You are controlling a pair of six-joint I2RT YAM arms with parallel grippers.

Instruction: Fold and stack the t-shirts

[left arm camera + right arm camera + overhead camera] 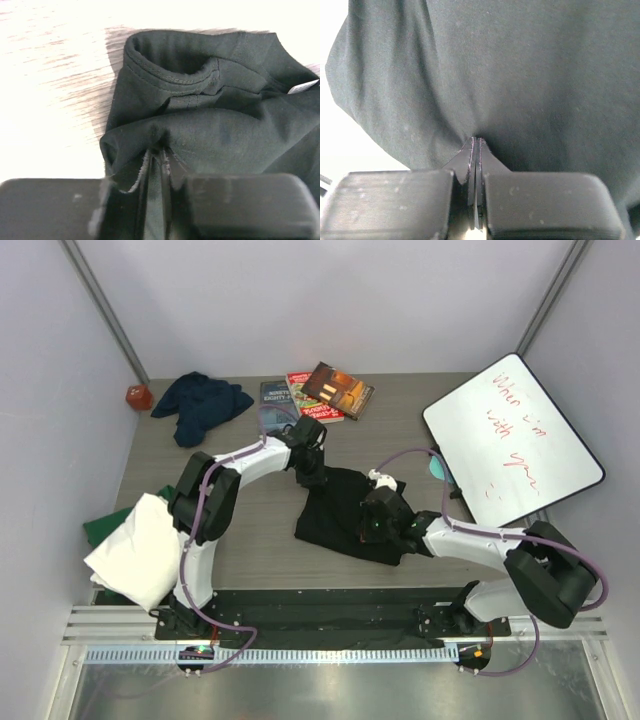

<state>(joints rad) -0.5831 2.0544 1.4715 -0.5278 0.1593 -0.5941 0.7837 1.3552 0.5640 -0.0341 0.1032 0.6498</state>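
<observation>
The black t-shirt [340, 508] lies crumpled in the middle of the table. My left gripper [312, 476] is at the shirt's far left corner. In the left wrist view it [158, 153] is shut on a fold of the black t-shirt [220, 130], just below a hemmed opening. My right gripper [370, 524] sits on the shirt's near right part. Its tips [476, 140] are shut together on a pucker of the black cloth [520, 75]. A navy t-shirt [200, 402] lies bunched at the far left. A folded white t-shirt [140, 552] rests on a green one [98, 527] at the near left.
Three books [318, 395] lie at the back centre, just beyond the left gripper. A whiteboard [510, 440] with red writing leans at the right, with a teal mat [436, 466] peeking out under it. A small red object [138, 397] sits in the far left corner.
</observation>
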